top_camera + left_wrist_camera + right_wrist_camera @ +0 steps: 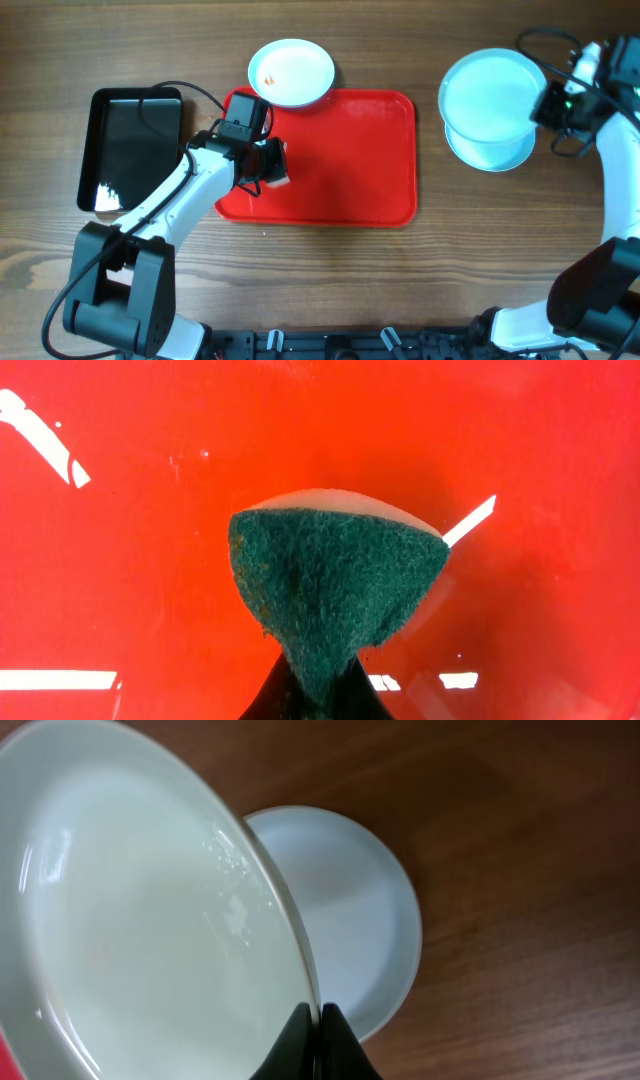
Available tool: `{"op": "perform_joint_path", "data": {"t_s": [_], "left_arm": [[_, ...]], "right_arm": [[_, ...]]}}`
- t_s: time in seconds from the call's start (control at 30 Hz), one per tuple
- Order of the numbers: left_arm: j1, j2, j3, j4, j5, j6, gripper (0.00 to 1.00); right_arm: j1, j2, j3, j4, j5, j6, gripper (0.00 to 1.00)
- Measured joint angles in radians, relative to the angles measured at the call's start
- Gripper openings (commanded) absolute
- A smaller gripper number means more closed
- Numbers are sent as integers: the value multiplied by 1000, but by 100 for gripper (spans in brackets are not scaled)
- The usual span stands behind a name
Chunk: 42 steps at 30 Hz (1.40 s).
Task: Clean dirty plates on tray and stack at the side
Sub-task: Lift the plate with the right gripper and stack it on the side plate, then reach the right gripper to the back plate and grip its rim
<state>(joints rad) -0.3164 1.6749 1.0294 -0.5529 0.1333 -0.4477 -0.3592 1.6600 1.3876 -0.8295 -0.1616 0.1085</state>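
The red tray point(350, 160) lies mid-table. One pale plate point(291, 72) with small orange smears rests on the tray's far rim, partly on the table. My left gripper point(268, 165) is shut on a green scouring sponge point(335, 585) and holds it over the tray's left part point(120, 560). My right gripper point(548, 103) is shut on the rim of a second plate point(490, 92) and holds it tilted above a third plate point(495, 152) lying on the table at the right. In the right wrist view the held plate point(140, 930) fills the left and the lower plate point(350, 920) shows behind it.
A glossy black tray point(135, 148) lies left of the red tray, beside my left arm. Cables run over the black tray's right edge and near the right arm at the far right.
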Motion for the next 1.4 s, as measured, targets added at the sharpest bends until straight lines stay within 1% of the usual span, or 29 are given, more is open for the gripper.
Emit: {"op": "perform_joint_path", "data": {"t_s": [0.07, 0.13, 0.17, 0.27, 0.3, 0.33, 0.37, 0.43, 0.47, 0.5, 0.53, 0.57, 0.63, 0.67, 0.7, 0.73, 0.77, 0.8, 0.87, 0.93, 0.97, 1.0, 1.03, 1.07, 1.13, 1.23, 1.33, 1.4], "left_arm": [[0, 0, 0, 0, 0, 0, 4], [0, 0, 0, 0, 0, 0, 4], [0, 0, 0, 0, 0, 0, 4], [0, 0, 0, 0, 0, 0, 4], [0, 0, 0, 0, 0, 0, 4], [0, 0, 0, 1, 0, 0, 5], [0, 0, 0, 1, 0, 0, 4], [0, 0, 0, 3, 0, 0, 4], [0, 0, 0, 3, 0, 0, 4], [0, 0, 0, 3, 0, 0, 4], [0, 0, 0, 3, 0, 0, 4], [0, 1, 0, 3, 0, 0, 4], [0, 1, 0, 3, 0, 0, 4], [0, 1, 0, 4, 0, 0, 4], [0, 1, 0, 8, 0, 0, 4], [0, 1, 0, 9, 0, 0, 4], [0, 1, 0, 10, 0, 0, 4], [0, 0, 0, 11, 0, 0, 4], [0, -1, 0, 8, -3, 0, 4], [0, -2, 0, -8, -23, 0, 4], [0, -3, 0, -19, -43, 0, 4], [0, -3, 0, -37, -67, 0, 4], [0, -4, 0, -51, -84, 0, 4], [0, -5, 0, -87, -101, 0, 4], [0, -6, -2, -146, -137, 0, 4], [0, -7, -2, -158, -166, 0, 4], [0, -7, -2, -155, -171, 0, 4], [0, -7, -2, -154, -174, 0, 4]], "right_arm": [[-57, 0, -113, 111, -42, 1, 5], [-63, 0, -206, 236, -61, 18, 4], [-61, 0, -249, 288, -53, 49, 5], [-61, 0, -298, 358, -10, 94, 4], [-61, 0, -309, 378, -3, 101, 20], [-61, 0, -321, 393, 3, 108, 69], [-61, 0, -325, 398, 6, 114, 75], [-61, 0, -325, 396, 6, 132, 75], [-61, 0, -325, 387, 6, 135, 70], [-61, 0, -325, 378, 3, 138, 59], [-61, 0, -325, 374, -12, 141, 51], [-61, 0, -325, 374, -37, 150, 51], [-62, -8, -325, 376, -196, 154, 52], [-60, -19, -325, 393, -307, 162, 52], [-48, -36, -325, 420, -408, 177, 56], [-18, -55, -325, 448, -490, 198, 56], [43, -71, -324, 488, -541, 224, 59], [145, -77, -316, 518, -566, 254, 61], [345, -76, -309, 562, -512, 317, 59], [539, -37, -262, 581, -435, 374, 58], [612, 7, -220, 587, -406, 405, 53], [682, 87, -156, 595, -368, 455, 50], [708, 154, -114, 593, -349, 494, 50], [716, 200, -85, 589, -333, 519, 54], [722, 322, -23, 592, -300, 586, 56], [723, 363, -23, 616, -274, 651, 57], [748, 375, -21, 653, -259, 712, 61], [785, 417, -18, 702, -253, 767, 61]]}}
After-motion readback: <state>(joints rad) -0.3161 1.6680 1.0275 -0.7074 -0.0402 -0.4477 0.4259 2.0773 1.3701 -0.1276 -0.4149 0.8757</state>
